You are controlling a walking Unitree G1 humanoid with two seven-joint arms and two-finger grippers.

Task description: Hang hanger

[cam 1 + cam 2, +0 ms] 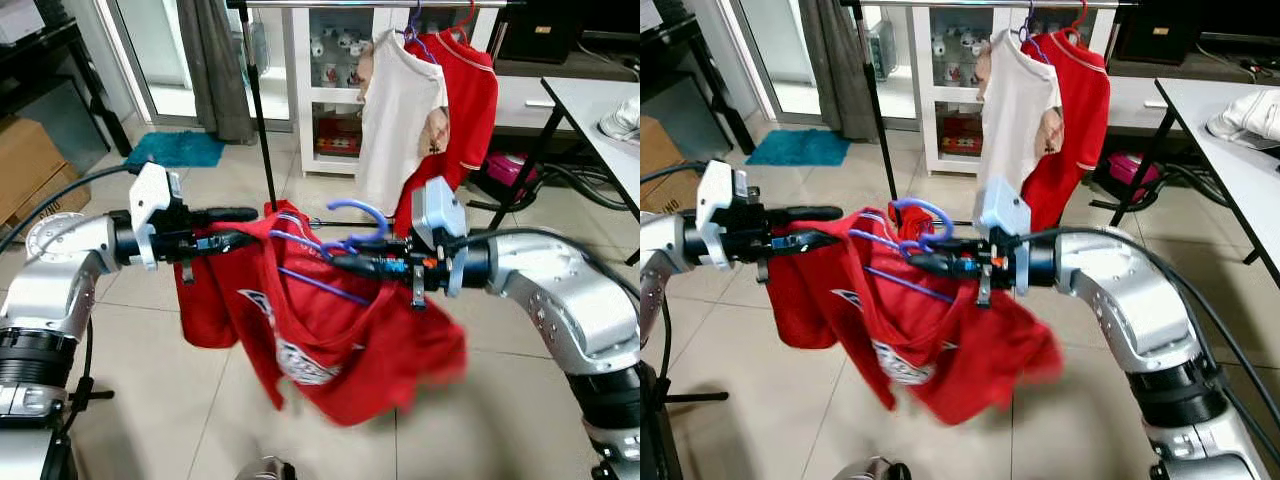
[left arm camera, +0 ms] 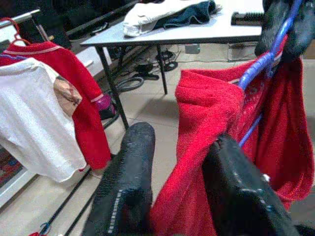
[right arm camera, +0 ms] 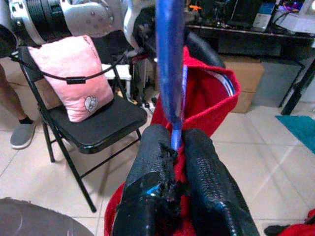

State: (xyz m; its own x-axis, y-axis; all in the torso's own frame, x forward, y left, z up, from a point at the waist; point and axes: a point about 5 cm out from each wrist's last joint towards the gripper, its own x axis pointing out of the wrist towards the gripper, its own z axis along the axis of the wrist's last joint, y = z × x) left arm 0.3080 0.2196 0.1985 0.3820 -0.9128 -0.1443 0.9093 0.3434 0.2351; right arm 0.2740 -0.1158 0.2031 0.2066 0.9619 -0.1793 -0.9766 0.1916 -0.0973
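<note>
A red shirt (image 1: 320,340) on a blue hanger (image 1: 360,212) hangs between my two arms at chest height. My right gripper (image 3: 172,135) is shut on the hanger's blue bar just below the hook. My left gripper (image 1: 235,227) is open around the shirt's shoulder, with red cloth (image 2: 197,162) between its fingers (image 2: 128,187). The clothes rail (image 1: 370,4) runs across the top, farther back. A white shirt (image 1: 400,120) and another red shirt (image 1: 470,100) hang on it, on hangers of their own.
The rack's black upright pole (image 1: 262,110) stands just behind the held shirt. A grey table (image 1: 600,110) is at the right, a white cabinet (image 1: 330,90) behind the rack, a teal mat (image 1: 175,148) and a cardboard box (image 1: 25,165) at the left.
</note>
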